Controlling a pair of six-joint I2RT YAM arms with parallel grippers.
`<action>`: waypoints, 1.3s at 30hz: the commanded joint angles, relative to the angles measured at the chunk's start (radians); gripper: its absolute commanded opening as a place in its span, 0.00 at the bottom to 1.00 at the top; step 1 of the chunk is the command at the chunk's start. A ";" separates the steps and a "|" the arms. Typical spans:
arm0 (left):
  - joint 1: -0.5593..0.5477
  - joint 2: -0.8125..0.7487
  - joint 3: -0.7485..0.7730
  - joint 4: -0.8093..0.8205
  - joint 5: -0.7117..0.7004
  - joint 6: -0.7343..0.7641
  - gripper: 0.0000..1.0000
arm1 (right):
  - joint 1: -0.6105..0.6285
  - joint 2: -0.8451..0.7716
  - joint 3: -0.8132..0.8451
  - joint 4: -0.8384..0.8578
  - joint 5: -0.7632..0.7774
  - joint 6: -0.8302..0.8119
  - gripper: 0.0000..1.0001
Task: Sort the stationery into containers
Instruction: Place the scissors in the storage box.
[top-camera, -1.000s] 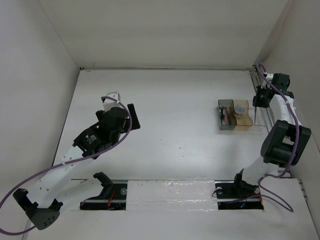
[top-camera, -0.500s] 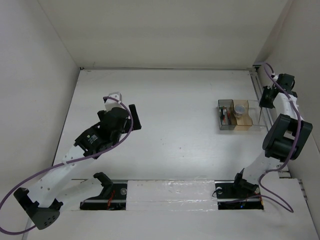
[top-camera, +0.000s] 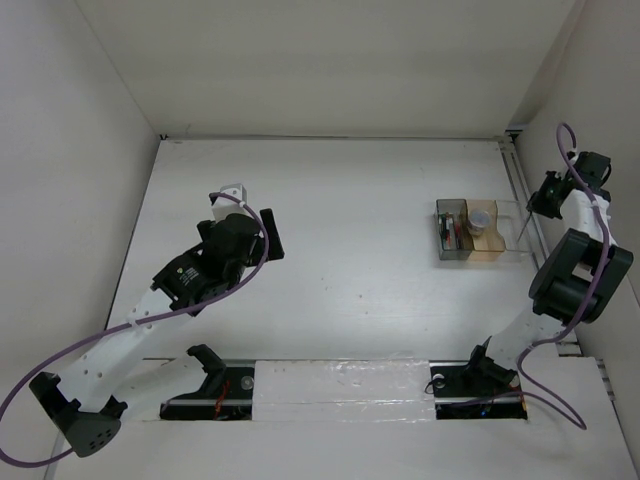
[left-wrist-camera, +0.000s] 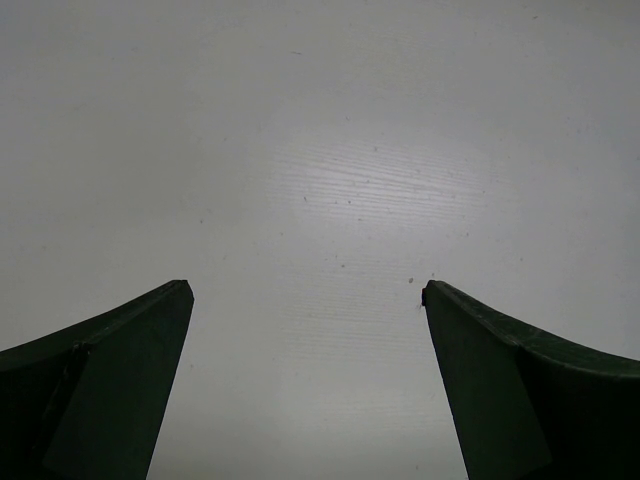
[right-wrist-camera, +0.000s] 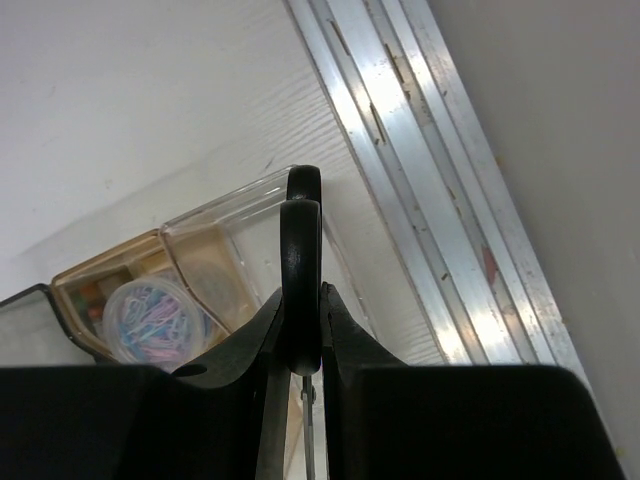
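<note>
My right gripper (top-camera: 547, 197) (right-wrist-camera: 302, 296) is shut on the black handle of the scissors (right-wrist-camera: 300, 250). Their thin grey blade (top-camera: 522, 228) hangs down by the right end of the organizer (top-camera: 507, 256), above its clear compartment (right-wrist-camera: 255, 225). A small round clear tub of coloured paper clips (top-camera: 481, 217) (right-wrist-camera: 150, 315) sits in the tan compartment. Red-and-white pens (top-camera: 452, 233) lie in the dark grey compartment (top-camera: 445, 210). No green pen shows. My left gripper (top-camera: 268, 235) (left-wrist-camera: 305, 290) is open and empty over bare table at the left.
An aluminium rail (top-camera: 520, 185) (right-wrist-camera: 440, 210) runs along the table's right edge just beyond the organizer, with the side wall (top-camera: 600, 90) close behind my right arm. White walls close in the table at the back and left.
My right gripper has moved right towards the wall with the scissors, and the blade has shifted slightly right at the organizer's right end. The left arm has barely moved.
</note>
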 joint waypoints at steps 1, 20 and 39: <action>0.000 -0.004 -0.005 0.015 -0.002 0.011 1.00 | 0.004 -0.050 0.011 0.059 -0.048 0.056 0.00; 0.000 -0.022 -0.005 0.024 0.008 0.021 1.00 | 0.031 -0.055 -0.064 0.118 -0.025 0.116 0.00; 0.000 -0.022 -0.005 0.034 0.026 0.030 1.00 | 0.031 0.002 -0.032 0.086 -0.016 0.043 0.00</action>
